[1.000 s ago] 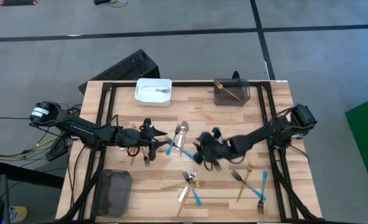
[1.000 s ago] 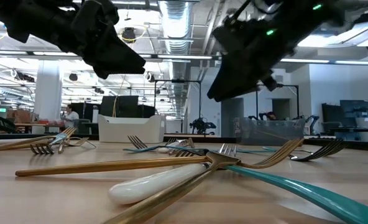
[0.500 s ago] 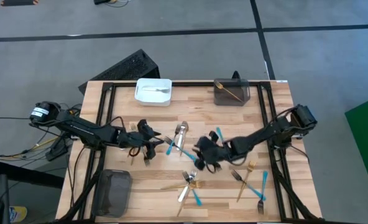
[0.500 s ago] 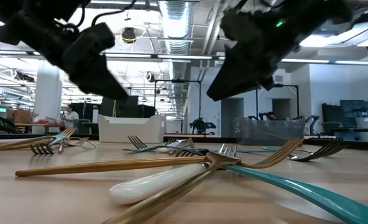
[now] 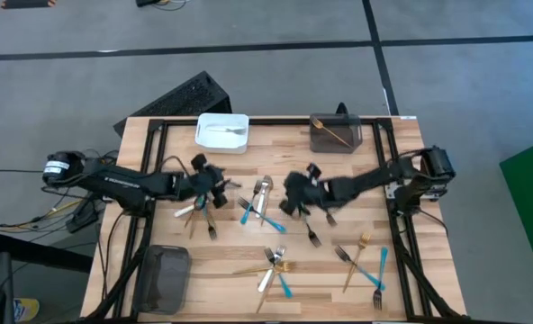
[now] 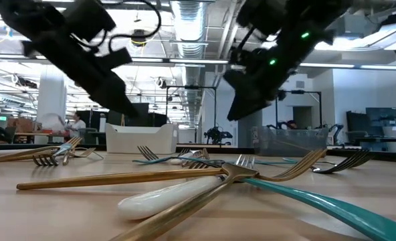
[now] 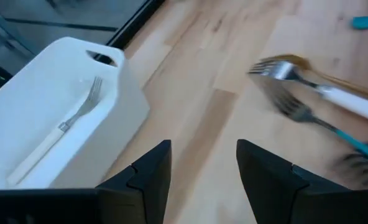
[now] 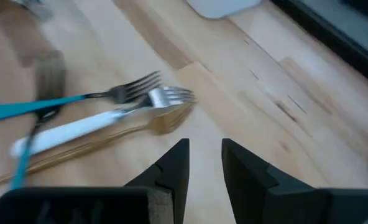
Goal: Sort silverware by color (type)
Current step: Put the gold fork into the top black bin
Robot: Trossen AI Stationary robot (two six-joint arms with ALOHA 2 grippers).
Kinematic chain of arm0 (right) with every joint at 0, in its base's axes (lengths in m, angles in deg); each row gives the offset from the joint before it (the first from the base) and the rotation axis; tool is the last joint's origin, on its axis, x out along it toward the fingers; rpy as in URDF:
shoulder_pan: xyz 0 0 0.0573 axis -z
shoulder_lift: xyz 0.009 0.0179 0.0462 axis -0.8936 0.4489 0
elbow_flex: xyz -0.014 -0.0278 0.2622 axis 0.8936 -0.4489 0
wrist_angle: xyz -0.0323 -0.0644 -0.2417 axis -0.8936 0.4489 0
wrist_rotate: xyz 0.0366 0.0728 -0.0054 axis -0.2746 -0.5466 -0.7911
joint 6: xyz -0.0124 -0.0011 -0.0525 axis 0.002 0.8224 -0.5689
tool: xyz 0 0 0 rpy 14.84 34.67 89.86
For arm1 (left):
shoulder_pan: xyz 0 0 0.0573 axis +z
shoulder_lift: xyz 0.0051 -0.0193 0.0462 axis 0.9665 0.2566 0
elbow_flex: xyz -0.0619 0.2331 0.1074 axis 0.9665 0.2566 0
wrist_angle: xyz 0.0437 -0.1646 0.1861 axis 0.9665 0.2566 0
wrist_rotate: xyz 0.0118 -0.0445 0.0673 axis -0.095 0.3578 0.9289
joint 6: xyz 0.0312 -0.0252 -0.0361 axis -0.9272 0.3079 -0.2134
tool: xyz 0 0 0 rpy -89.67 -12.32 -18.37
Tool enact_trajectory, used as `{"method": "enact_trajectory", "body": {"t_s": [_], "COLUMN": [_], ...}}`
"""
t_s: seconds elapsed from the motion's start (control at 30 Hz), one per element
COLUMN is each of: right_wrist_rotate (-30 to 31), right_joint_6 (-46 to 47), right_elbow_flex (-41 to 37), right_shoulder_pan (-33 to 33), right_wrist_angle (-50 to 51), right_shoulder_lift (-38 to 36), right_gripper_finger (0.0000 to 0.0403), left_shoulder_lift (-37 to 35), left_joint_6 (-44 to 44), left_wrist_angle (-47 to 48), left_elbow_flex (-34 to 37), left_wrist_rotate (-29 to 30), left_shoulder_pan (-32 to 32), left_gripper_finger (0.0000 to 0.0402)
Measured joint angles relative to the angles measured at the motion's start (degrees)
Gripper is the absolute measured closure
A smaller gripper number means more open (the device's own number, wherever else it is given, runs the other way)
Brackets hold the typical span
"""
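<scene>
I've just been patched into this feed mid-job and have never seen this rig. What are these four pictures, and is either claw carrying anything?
You see two dark robot arms at a wooden table. The overhead picture shows everything: the left gripper sits left of centre and the right gripper right of centre. The low picture looks level across the tabletop, with the arms coming in from above. The other two come from cameras on each wrist, looking past that arm's own two fingers.

Forks lie scattered on the wood: white-handled, gold and blue-handled ones. At the far edge stand a white bin holding one white-handled fork and a dark bin holding a gold piece. A dark tray sits at the near left.

Both wrist views show empty gaps between open fingers, so neither gripper holds anything.
</scene>
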Motion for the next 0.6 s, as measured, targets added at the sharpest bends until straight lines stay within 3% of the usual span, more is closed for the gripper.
{"method": "enact_trajectory", "body": {"t_s": [0.13, 0.3, 0.47, 0.6], "right_wrist_rotate": [-6.08, -9.68, -14.65, -26.35], "right_joint_6": [-4.29, -7.94, -10.02, -5.75], "right_elbow_flex": [1.39, 1.61, 1.69, 5.02], "right_shoulder_pan": [7.61, 14.9, 19.88, 21.93], "right_wrist_angle": [-0.39, -3.4, -7.03, -7.27], "right_shoulder_lift": [0.0, 0.0, 0.0, -0.65], "right_gripper_finger": [0.0285, 0.0285, 0.0285, 0.0285], "left_shoulder_lift": [-0.03, -0.04, -0.04, -0.06], "left_joint_6": [-4.0, -4.9, -6.47, -2.54], "left_wrist_angle": [-0.99, -3.97, -13.66, -24.3], "left_elbow_flex": [-0.52, -1.71, -1.99, -2.65], "left_wrist_rotate": [-10.72, -16.18, -20.89, -26.68], "left_shoulder_pan": [11.81, 23.47, 29.46, 31.7], "left_gripper_finger": [0.0233, 0.0233, 0.0233, 0.0233]}}
